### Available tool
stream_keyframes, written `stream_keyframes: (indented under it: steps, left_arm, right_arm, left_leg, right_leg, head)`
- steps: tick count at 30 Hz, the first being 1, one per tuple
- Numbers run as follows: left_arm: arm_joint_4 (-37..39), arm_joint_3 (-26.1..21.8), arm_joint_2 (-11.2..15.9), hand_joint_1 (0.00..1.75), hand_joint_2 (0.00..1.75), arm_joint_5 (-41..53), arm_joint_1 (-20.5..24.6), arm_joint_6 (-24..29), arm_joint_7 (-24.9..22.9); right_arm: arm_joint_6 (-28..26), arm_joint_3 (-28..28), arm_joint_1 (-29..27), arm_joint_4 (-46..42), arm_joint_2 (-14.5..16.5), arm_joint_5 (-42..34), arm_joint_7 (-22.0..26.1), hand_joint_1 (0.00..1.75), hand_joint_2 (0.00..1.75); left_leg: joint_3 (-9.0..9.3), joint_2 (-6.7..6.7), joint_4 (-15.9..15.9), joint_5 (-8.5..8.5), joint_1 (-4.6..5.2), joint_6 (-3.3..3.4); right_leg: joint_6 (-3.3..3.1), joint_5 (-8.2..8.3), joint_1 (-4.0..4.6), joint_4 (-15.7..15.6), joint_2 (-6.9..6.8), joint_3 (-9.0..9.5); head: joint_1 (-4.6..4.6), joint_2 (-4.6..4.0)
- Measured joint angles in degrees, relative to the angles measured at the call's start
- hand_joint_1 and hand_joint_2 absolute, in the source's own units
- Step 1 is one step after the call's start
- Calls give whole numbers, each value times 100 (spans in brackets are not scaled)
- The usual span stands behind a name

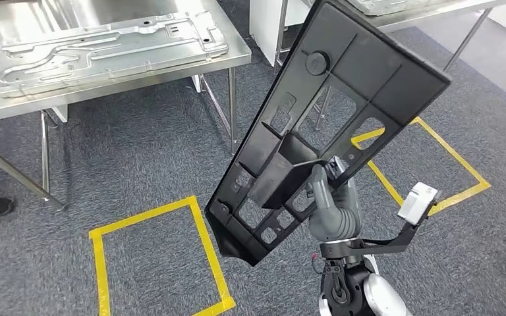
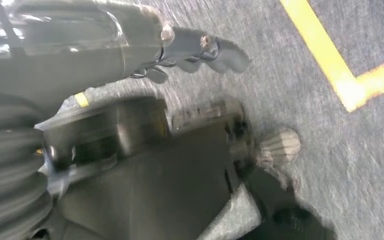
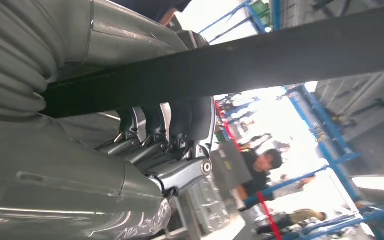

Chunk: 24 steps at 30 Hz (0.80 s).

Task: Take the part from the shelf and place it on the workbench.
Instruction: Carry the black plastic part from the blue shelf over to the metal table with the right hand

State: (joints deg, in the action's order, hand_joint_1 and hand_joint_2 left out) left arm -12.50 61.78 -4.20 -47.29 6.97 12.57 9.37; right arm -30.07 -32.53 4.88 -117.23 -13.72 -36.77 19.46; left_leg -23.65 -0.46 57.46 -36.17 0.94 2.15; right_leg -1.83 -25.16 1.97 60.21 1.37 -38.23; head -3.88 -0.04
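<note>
Grey carpet with yellow tape boxes [image 1: 160, 260] runs under me, and a steel workbench [image 1: 238, 47] stands at the far left, with a pressed metal panel [image 1: 109, 47] lying flat on it. A second bench stands at the far right.

My right hand [image 1: 333, 205] is clamped on the part [image 1: 333, 118], a long black plastic frame full of cut-outs. My fingers [image 3: 152, 132] curl over its edge, seen close in the right wrist view, with the thumb on the other face. I hold it near the middle of one long edge, by the boxy pocket in the middle of the frame, so its length stands out both ways from my grip. It is up in the air in front of me, well clear of both benches, tilted, its long axis running from near left up to far right.

My left hand [image 2: 190, 52] hangs low over the carpet. Its fingers look partly curled with nothing in them, but the picture is blurred and I cannot tell how they stand.

What the setting-down turns on, I judge: the bench lies far and to the left of my right hand, while the far end of the part points far right, away from it. So the part would have to swing round and lie flat beside the metal panel. The right hand is the one carrying; the left is no nearer and no help.
</note>
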Motion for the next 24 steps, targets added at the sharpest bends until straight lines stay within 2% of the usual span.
stream_keyframes:
  steps: [2,3,4,5,6,7,8,9,10,11,12,13,14,15,17,18,19,20,21,22,23,24]
  left_arm:
    - [-2,1,6,0,175,-59,32,-7,23]
    - [-2,1,21,0,175,-103,53,-20,43]
    - [-1,1,41,0,175,-149,77,-36,63]
    - [-1,0,70,0,175,-196,93,-57,82]
    - [-1,-1,94,0,175,-234,101,-81,97]
    - [0,-1,124,0,175,-263,97,-101,102]
    - [0,-2,155,0,175,-280,83,-119,103]
    - [1,-2,183,0,175,-289,69,-131,103]
    - [1,-2,209,0,175,-292,56,-139,102]
    - [2,-2,233,0,175,-293,48,-143,102]
    - [2,-1,251,0,175,-293,38,-145,101]
    - [2,-2,263,0,175,-293,34,-147,101]
    - [2,-2,273,0,175,-294,35,-149,97]
    - [2,-3,279,0,175,-295,39,-150,93]
    - [2,-5,293,0,175,-296,62,-151,86]
    - [2,-5,301,0,175,-296,67,-151,88]
    - [2,-5,310,0,175,-297,70,-149,90]
    - [2,-5,319,0,175,-298,72,-148,92]
    - [2,-5,325,0,175,-297,67,-146,93]
    - [2,-5,330,0,175,-295,64,-145,92]
    - [2,-5,333,0,175,-287,61,-145,89]
    - [2,-5,337,0,175,-275,59,-145,82]
  right_arm:
    - [31,-8,83,9,17,14,-30,175,175]
    - [43,-19,152,24,45,25,-49,175,175]
    - [51,-36,238,45,90,39,-65,175,175]
    - [55,-62,328,77,147,53,-81,175,175]
    - [56,-97,415,119,203,64,-94,175,175]
    - [56,-138,489,168,261,72,-100,175,175]
    - [55,-182,552,226,314,75,-103,175,175]
    - [53,-222,598,284,363,75,-102,175,175]
    - [51,-254,633,335,406,74,-99,175,175]
    - [49,-280,663,379,440,73,-97,175,175]
    - [48,-303,686,419,469,72,-96,175,175]
    - [47,-322,706,455,493,70,-94,175,175]
    - [46,-341,731,489,515,70,-91,175,175]
    - [45,-360,758,521,536,70,-89,175,175]
    - [45,-394,812,565,572,70,-83,175,175]
    - [45,-413,838,583,585,69,-82,175,175]
    - [45,-429,862,599,593,68,-80,175,175]
    - [45,-444,881,617,598,65,-80,175,175]
    - [45,-457,894,638,597,62,-80,175,175]
    - [44,-467,898,659,597,58,-79,175,175]
    - [41,-478,896,681,596,55,-79,175,175]
    - [34,-489,890,702,595,51,-77,175,175]
  left_leg:
    - [65,7,67,48,8,-53]
    - [14,13,242,130,17,-85]
    - [-128,16,496,187,15,-123]
    - [-350,15,824,182,3,-161]
    - [-613,14,1153,103,-22,-205]
    - [-879,15,1404,-55,-55,-251]
    - [-1106,19,1539,-240,-92,-301]
    - [-1272,26,1539,-379,-130,-351]
    - [-1373,39,1407,-401,-171,-405]
    - [-1413,63,1151,-251,-216,-463]
    - [-1410,106,835,109,-265,-528]
    - [-1397,157,562,489,-298,-558]
    - [-1376,199,383,785,-310,-539]
    - [-1363,220,313,958,-311,-486]
    - [-1316,186,338,890,-287,-326]
    - [-1279,162,334,858,-287,-275]
    - [-1225,148,326,815,-283,-232]
    - [-1160,140,315,771,-277,-197]
    - [-1095,145,299,715,-265,-167]
    - [-1020,147,286,653,-247,-146]
    - [-939,149,276,590,-225,-128]
    - [-845,148,268,519,-196,-114]
  right_leg:
    - [-37,-92,-17,-142,-6,180]
    - [-52,-114,-41,-230,-16,286]
    - [-60,-138,-78,-304,-26,398]
    - [-49,-166,-115,-374,-39,506]
    - [-39,-214,-144,-422,-50,611]
    - [-17,-275,-178,-456,-58,714]
    - [16,-351,-215,-478,-63,826]
    - [53,-435,-256,-488,-68,941]
    - [95,-526,-300,-490,-72,1059]
    - [143,-625,-344,-488,-80,1177]
    - [197,-725,-377,-485,-89,1285]
    - [253,-834,-398,-471,-92,1393]
    - [311,-929,-406,-472,-98,1472]
    - [365,-998,-408,-481,-103,1551]
    - [449,-1012,-422,-453,-115,1619]
    - [476,-960,-433,-337,-123,1589]
    - [493,-910,-435,-88,-129,1449]
    - [500,-910,-431,251,-133,1232]
    - [499,-986,-418,645,-138,953]
    - [489,-1148,-399,1007,-138,651]
    - [466,-1344,-376,1248,-137,394]
    - [425,-1500,-345,1347,-137,195]
  head:
    - [-30,0]
    - [-35,0]
    - [-26,0]
    - [-11,0]
    - [12,0]
    - [27,0]
    - [35,0]
    - [47,0]
    - [64,0]
    - [84,0]
    - [111,0]
    - [155,0]
    - [196,0]
    - [220,0]
    - [218,0]
    - [186,0]
    - [155,0]
    - [113,0]
    - [62,0]
    - [21,0]
    - [-15,0]
    - [-47,0]
